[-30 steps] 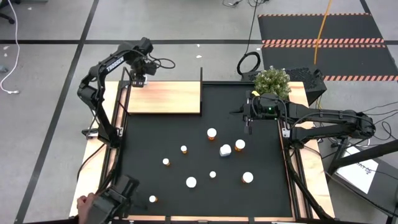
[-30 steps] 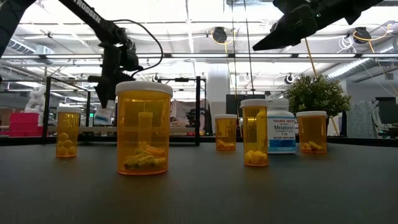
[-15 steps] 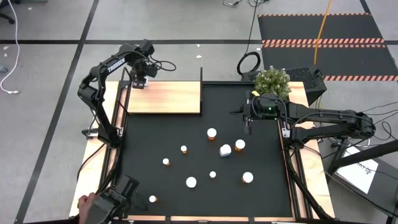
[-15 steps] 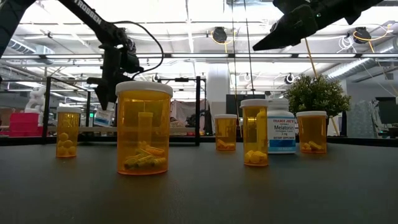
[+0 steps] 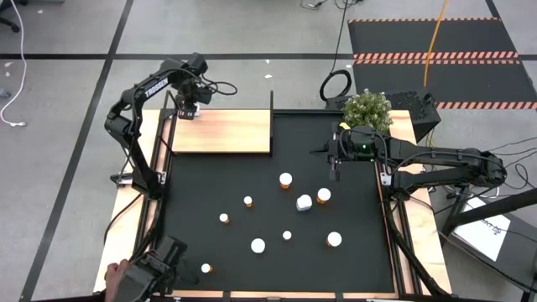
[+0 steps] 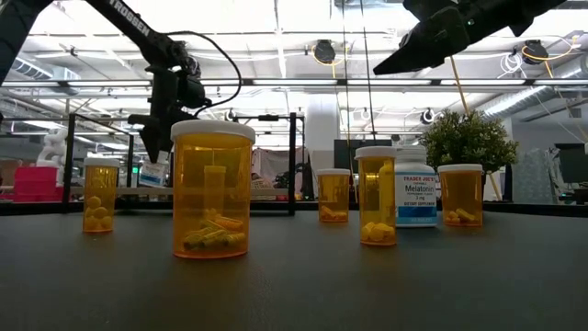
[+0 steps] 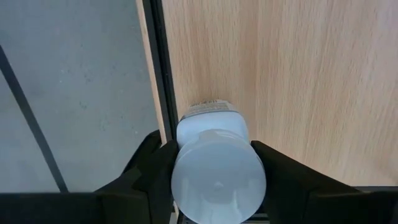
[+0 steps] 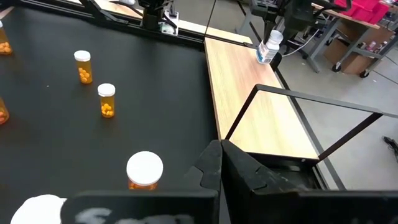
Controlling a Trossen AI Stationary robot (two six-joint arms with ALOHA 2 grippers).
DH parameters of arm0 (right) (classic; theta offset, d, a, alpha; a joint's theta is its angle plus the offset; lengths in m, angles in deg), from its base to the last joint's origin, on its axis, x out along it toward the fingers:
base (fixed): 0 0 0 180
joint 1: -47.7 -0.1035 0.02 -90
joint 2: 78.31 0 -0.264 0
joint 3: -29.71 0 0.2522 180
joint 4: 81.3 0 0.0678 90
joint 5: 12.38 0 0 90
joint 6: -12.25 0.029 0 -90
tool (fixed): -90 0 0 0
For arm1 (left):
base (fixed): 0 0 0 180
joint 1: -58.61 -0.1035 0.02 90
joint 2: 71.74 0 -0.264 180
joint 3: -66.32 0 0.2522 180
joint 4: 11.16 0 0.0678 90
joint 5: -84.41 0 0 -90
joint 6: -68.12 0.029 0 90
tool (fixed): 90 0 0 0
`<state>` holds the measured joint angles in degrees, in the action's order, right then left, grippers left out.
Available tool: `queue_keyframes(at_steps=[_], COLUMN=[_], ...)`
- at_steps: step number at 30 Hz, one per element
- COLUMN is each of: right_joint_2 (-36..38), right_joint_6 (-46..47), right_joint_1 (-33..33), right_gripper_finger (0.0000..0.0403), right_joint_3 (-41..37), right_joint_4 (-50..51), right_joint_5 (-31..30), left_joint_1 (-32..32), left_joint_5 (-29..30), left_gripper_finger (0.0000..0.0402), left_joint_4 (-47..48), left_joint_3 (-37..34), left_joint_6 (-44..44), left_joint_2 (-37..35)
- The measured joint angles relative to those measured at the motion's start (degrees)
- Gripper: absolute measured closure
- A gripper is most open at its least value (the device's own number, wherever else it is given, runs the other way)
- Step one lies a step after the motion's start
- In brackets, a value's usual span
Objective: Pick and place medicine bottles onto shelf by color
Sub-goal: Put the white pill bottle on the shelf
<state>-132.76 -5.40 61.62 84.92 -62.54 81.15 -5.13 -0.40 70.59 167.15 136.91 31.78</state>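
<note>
Left pincer point(image 7: 214, 171) is grasping a white bottle point(image 7: 214, 168) over the shelf point(image 7: 298, 81) edge; releasing here risks it tipping off.

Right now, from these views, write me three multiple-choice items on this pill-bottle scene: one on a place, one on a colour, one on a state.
1. Where is the left gripper?
A. Over the black mat's middle
B. Over the far left corner of the shelf
C. Beside the potted plant

2. What colour is the bottle in that gripper?
A. All white
B. Orange with white cap
C. Blue

3. What state is the right gripper in?
A. Shut on an orange bottle
B. Wide open
C. Shut, holding nothing

Key: 1 B, the high view shows it at the board's corner post. 2 A, the left wrist view shows white body and cap. 3 C, its fingers meet above the mat.
</note>
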Motion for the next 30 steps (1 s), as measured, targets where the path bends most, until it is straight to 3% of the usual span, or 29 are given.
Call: queue_keyframes(at_steps=[13,30], right_joint_2=[0.00,0.00], right_joint_6=[0.00,0.00], right_joint_1=[0.00,0.00], right_gripper_finger=[0.0403,0.0403], right_joint_3=[0.00,0.00], right_joint_4=[0.00,0.00], right_joint_5=[0.00,-0.02], left_joint_1=[-0.04,-0.04], left_joint_5=[0.37,0.38], left_gripper_finger=[0.0183,0.0202], left_joint_4=[-0.73,-0.72], left_joint_3=[0.00,0.00], left_joint_6=[-0.70,-0.80], left_joint_2=[0.00,0.00])
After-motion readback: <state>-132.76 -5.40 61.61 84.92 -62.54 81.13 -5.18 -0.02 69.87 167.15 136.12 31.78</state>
